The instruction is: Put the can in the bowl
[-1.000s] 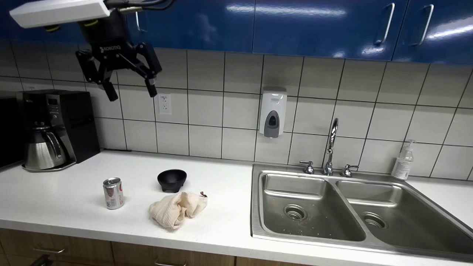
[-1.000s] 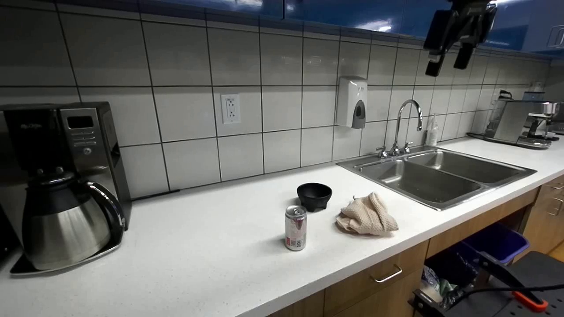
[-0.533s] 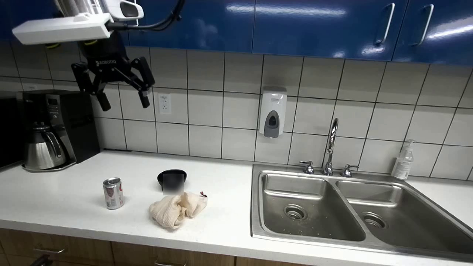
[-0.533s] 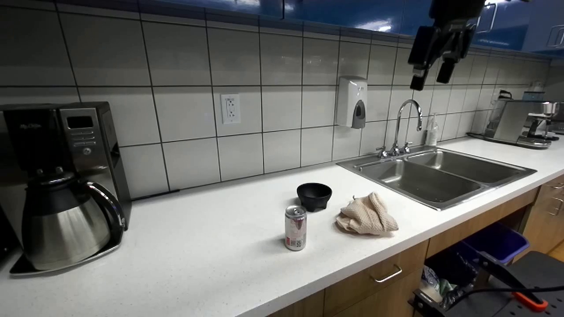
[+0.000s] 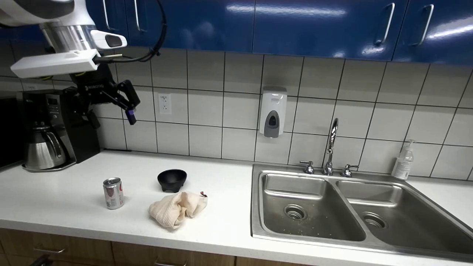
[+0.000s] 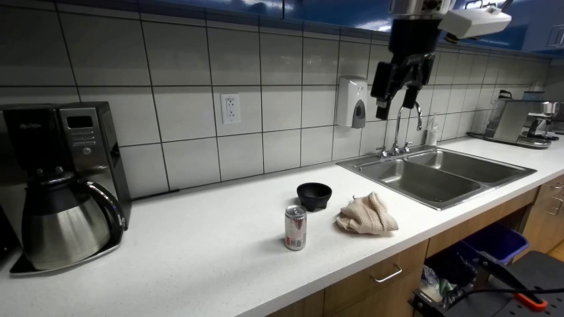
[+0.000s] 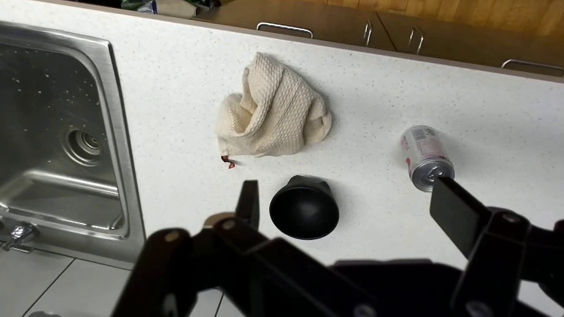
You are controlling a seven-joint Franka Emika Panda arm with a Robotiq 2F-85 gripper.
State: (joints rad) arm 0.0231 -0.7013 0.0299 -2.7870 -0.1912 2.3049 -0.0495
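Note:
A silver can with red and white print stands upright on the white counter in both exterior views (image 5: 113, 193) (image 6: 295, 229). In the wrist view the can (image 7: 424, 152) is at the right, its top partly behind a fingertip. A small black bowl (image 5: 172, 180) sits near the can, and it also shows in an exterior view (image 6: 314, 196). In the wrist view the bowl (image 7: 304, 213) appears between the fingers, nearer the left one. My gripper (image 5: 112, 121) is open and empty, high above the counter; it also shows in an exterior view (image 6: 395, 108) and the wrist view (image 7: 346, 189).
A crumpled beige cloth (image 5: 177, 210) lies beside the bowl. A double steel sink (image 5: 257, 207) with a faucet (image 5: 331, 144) is past the cloth. A coffee maker (image 6: 70, 185) stands at the other end. A soap dispenser (image 5: 273, 112) hangs on the tiled wall under blue cabinets (image 5: 325, 29).
My gripper has come down from near the cabinets and shifted slightly left in both exterior views, staying open. The can, bowl and cloth have not moved.

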